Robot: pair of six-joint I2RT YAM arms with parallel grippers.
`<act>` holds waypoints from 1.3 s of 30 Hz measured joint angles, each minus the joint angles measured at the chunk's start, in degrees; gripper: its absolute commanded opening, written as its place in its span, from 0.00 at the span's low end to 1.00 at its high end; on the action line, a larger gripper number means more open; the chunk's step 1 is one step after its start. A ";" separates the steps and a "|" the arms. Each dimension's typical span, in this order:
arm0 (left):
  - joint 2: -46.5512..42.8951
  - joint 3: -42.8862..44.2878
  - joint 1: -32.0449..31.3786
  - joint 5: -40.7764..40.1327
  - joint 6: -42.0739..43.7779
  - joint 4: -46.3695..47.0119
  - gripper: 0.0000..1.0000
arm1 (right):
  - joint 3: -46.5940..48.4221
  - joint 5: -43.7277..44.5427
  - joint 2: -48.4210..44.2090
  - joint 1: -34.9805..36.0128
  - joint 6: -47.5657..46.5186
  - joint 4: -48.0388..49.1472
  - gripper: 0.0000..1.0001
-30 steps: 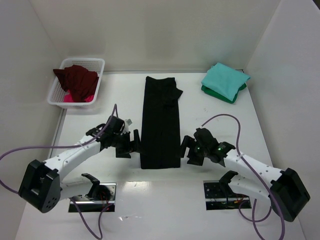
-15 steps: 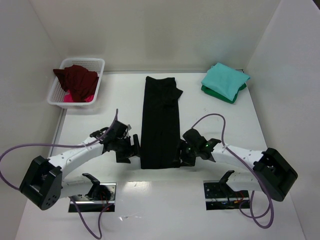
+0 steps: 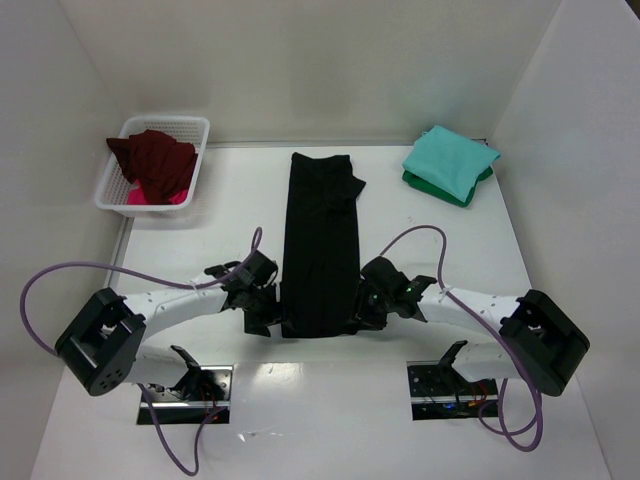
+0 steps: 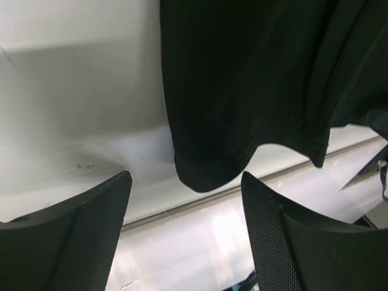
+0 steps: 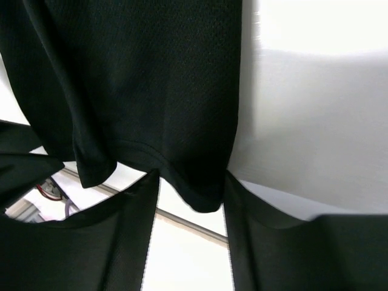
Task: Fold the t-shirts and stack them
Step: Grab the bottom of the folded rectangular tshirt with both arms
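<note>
Step in hand, judging by the cloth's shape and where the arms sit: the end-over-end fold of the black shirt (image 3: 320,240). It lies flat on the table (image 3: 220,200), already narrowed to a long strip running from the far side to the near side, midway between the arms. A sleeve pokes out at its far right.

The left gripper (image 3: 264,314) sits at the strip's near left corner with jaws spread wide. Its wrist view shows the hem (image 4: 209,173) corner between the fingers, not yet pinched. The right gripper (image 3: 366,310) sits at the near right corner, jaws parted less widely, with the hem corner between them, likewise unclamped.

Next move: close both grippers on their corners together, then lift and carry the hem toward the far end. Keep both corners level, or the strip will likely skew. The cloth looks thin and limp, so expect it to sag between the grips.

A folded teal shirt (image 3: 450,160) lies on a green shirt (image 3: 428,186) at far right. A maroon shirt (image 3: 155,160) and a pink shirt (image 3: 145,197) wait in the basket (image 3: 150,209) at far left
</note>
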 measured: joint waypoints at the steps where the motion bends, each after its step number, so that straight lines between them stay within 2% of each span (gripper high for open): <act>1: 0.00 0.00 0.00 -0.38 -0.18 0.15 0.78 | -0.03 0.14 0.00 0.00 0.16 -0.01 0.49; 6: 1.04 0.08 0.00 -1.78 -1.49 0.61 0.69 | -0.08 0.35 0.00 0.00 0.36 -0.02 0.44; 16: 2.67 0.39 0.00 -2.38 -1.84 1.55 0.34 | -1.05 0.42 -0.57 0.00 0.39 -0.02 0.33; 20: 2.75 0.39 0.00 -2.54 -2.55 1.70 0.22 | -1.38 0.54 -0.95 0.00 0.49 -0.03 0.22; 25: 2.75 0.39 0.00 -2.43 -2.94 2.15 0.00 | -1.71 0.59 -1.12 0.00 0.78 0.00 0.10; 32: 2.80 0.96 0.00 -2.08 -2.42 2.08 0.00 | -1.81 1.18 -2.60 0.00 0.82 -0.37 0.03; 39: 2.78 10.99 1.00 -3.58 1.50 -2.61 0.00 | 0.28 1.82 -5.79 -1.64 -0.25 -4.24 0.03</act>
